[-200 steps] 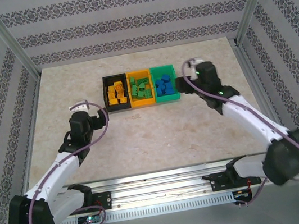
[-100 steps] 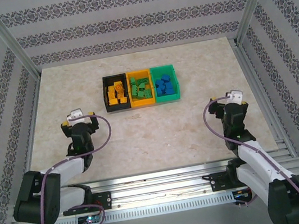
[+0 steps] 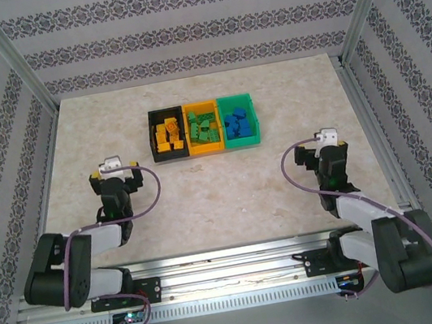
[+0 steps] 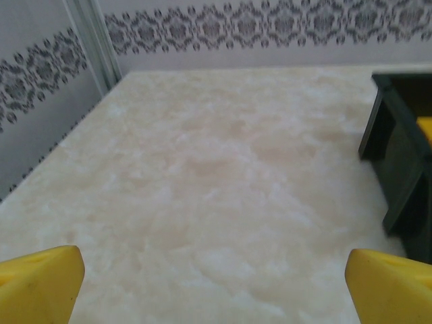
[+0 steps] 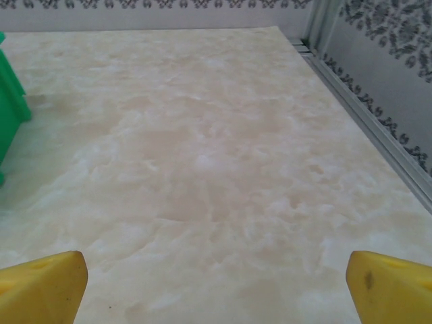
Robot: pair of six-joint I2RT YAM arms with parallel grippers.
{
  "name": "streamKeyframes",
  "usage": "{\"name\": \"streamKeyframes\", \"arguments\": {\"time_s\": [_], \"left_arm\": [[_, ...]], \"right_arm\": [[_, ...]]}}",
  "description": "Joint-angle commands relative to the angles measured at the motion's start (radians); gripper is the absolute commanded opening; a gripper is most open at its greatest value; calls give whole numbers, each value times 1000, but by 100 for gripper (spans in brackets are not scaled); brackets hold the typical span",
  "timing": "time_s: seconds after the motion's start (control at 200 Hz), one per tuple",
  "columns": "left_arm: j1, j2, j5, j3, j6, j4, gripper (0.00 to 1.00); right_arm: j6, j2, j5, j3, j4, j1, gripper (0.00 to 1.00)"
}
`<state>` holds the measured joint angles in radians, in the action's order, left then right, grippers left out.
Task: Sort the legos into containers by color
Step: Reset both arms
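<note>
From above: the black bin (image 3: 153, 139) holds yellow-orange legos (image 3: 169, 133), the orange bin (image 3: 207, 149) green legos (image 3: 204, 129), the green bin (image 3: 243, 142) blue legos (image 3: 235, 121). The left gripper (image 3: 112, 172) and right gripper (image 3: 322, 147) stand well apart from them (on the near side of the table (image 3: 214, 203)).

Left wrist: yellow fingertips (image 4: 37, 283) spread wide, released; the black bin is at the right edge.

Right wrist: fingertips (image 5: 391, 287) equally wide, released; the green bin is at the left edge.

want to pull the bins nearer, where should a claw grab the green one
Pinch the green bin by its right end wall, coming down from above on the right. That wall stands free and the top is open; the left wall is joined to the orange bin.
</note>
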<state>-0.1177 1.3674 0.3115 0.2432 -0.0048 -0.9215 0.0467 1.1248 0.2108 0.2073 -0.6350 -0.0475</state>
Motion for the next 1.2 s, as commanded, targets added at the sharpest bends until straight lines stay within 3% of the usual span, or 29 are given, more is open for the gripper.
{"name": "streamKeyframes", "arguments": {"time_s": [0.0, 0.16, 0.275, 0.365, 0.45, 0.525, 1.194], "left_arm": [[30, 64, -78, 7, 21, -141, 99], [32, 174, -81, 26, 26, -217, 99], [36, 262, -104, 17, 42, -339, 99], [45, 221, -147, 57, 30, -188, 99], [56, 228, -191, 107, 35, -107, 99], [83, 228, -216, 129, 12, -60, 99], [99, 224, -231, 134, 0, -44, 100]], "right_arm": [[-38, 74, -55, 33, -160, 13, 98], [-25, 181, -130, 99, -188, 12, 98], [-20, 301, -122, 85, -345, 13, 98], [-13, 439, -108, 90, -505, 12, 98], [-5, 383, -112, 158, -292, 19, 98], [-4, 420, -117, 150, -375, 19, 98], [-14, 412, -136, 158, -344, 19, 98]]}}
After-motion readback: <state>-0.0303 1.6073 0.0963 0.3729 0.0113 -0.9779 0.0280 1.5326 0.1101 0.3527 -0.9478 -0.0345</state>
